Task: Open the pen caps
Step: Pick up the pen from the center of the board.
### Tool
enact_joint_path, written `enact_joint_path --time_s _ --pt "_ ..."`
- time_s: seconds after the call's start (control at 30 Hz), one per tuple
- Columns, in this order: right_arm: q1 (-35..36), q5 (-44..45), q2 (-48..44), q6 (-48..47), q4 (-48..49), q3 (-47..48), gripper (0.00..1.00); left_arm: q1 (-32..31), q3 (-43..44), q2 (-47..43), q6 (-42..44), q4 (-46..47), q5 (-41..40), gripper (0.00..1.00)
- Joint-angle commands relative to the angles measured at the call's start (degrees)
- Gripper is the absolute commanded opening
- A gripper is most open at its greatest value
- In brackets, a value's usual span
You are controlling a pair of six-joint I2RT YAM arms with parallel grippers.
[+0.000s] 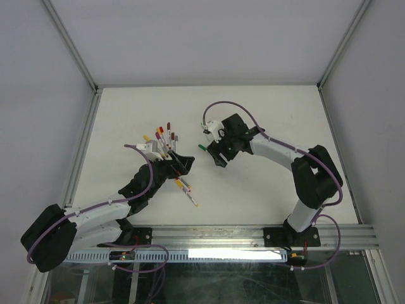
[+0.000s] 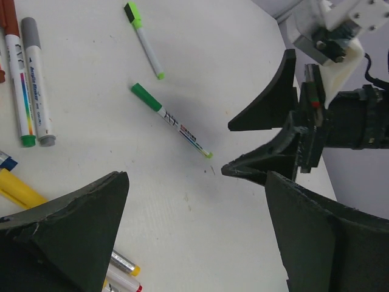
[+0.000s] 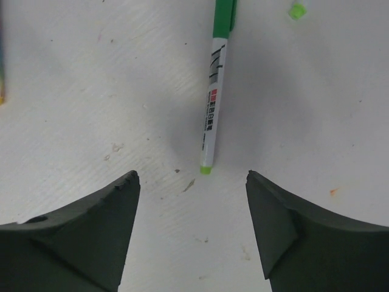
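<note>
A white pen with a green pen cap lies on the table, its light-green tail end just ahead of my right gripper. That gripper is open, low over the table, with nothing between its fingers. In the left wrist view the same pen and its cap lie beyond my left gripper, which is open and empty. The right gripper's dark fingers show at the pen's tail end. From above, the green cap lies between the left gripper and the right gripper.
A second pen with a light-green cap lies farther off. Capped pens, red-brown and grey, lie at the left, and a yellow one nearer. A cluster of pens sits by the left wrist, and more pens lie nearer the bases.
</note>
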Motion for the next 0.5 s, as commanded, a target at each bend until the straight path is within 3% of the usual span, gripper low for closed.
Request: enact_joint_path --time_s 0.0,0.13,0.47 --pt "0.5 3.5 4.8 2.2 1.6 7.4 0.70 -0.4 -1.8 -4.2 -1.2 -0.3 -4.4 0.99" --pt "0.9 2.2 10.8 2.5 -1.4 12.6 0.56 -0.4 -3.5 -6.9 -1.5 -1.5 -6.3 0.99" --pt "1.9 4.0 15.6 2.3 -2.5 14.0 0.38 -0.5 -4.0 -7.6 -1.3 -1.6 -6.8 0.99"
